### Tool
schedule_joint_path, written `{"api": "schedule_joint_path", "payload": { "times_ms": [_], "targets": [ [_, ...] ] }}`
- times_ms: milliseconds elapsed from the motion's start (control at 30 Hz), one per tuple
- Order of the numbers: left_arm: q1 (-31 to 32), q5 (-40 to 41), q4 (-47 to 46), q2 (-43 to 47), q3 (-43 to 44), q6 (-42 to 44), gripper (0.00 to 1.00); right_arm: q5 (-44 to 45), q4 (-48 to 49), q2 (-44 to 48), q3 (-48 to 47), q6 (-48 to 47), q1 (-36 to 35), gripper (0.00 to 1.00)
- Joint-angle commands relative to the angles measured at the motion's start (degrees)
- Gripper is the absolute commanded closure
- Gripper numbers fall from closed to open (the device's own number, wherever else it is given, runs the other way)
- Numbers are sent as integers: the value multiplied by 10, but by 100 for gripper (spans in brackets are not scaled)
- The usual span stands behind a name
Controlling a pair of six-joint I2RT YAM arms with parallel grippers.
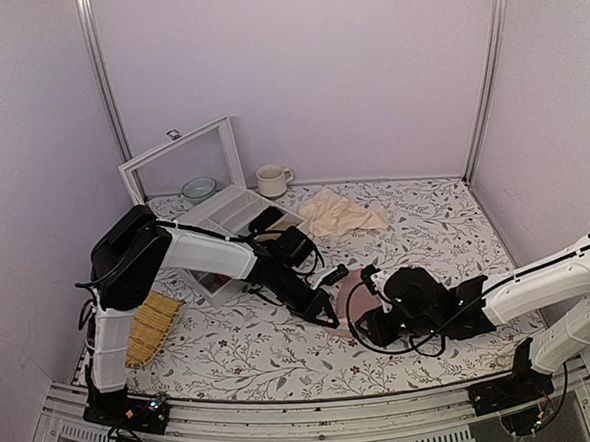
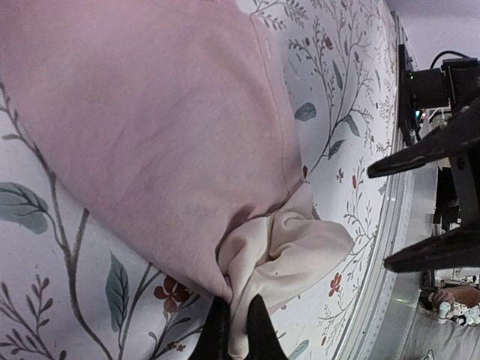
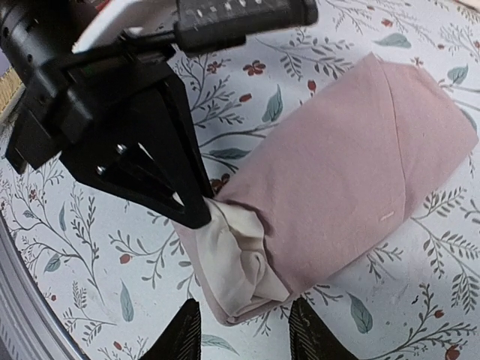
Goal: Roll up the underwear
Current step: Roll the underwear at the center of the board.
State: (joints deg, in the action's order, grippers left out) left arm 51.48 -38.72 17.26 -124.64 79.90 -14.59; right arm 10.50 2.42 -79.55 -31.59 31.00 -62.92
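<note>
Dusty-pink underwear (image 3: 352, 165) is lying as a flat folded strip on the floral table cover (image 1: 284, 362), near the middle, between the two grippers. Cream waistband (image 3: 240, 255) is bunching out of one end of the strip. Left gripper (image 2: 237, 322) is pinching that cream fabric, its fingers pressed together on it. Right gripper (image 3: 244, 334) is hovering by the same end, fingers spread to either side, gripping nothing. Beige cloth (image 1: 340, 214) and mug (image 1: 271, 180) are sitting toward the far side. Woven mat (image 1: 151, 328) is lying at near left.
</note>
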Motion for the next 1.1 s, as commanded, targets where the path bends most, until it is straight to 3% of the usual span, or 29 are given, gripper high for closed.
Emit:
{"api": "schedule_joint_path", "payload": {
  "times_ms": [0,233,833,1067],
  "targets": [
    [8,28,30,-17,2,3,100,43,-14,-5,-42,-65,-10,60],
    [8,25,31,-20,4,3,100,29,-12,-71,-89,-129,-26,59],
    [7,22,37,-21,7,8,100,20,17,-170,-99,-162,-36,60],
    [7,21,39,-23,7,8,100,29,17,-186,-96,-160,-36,73]
  ]
}}
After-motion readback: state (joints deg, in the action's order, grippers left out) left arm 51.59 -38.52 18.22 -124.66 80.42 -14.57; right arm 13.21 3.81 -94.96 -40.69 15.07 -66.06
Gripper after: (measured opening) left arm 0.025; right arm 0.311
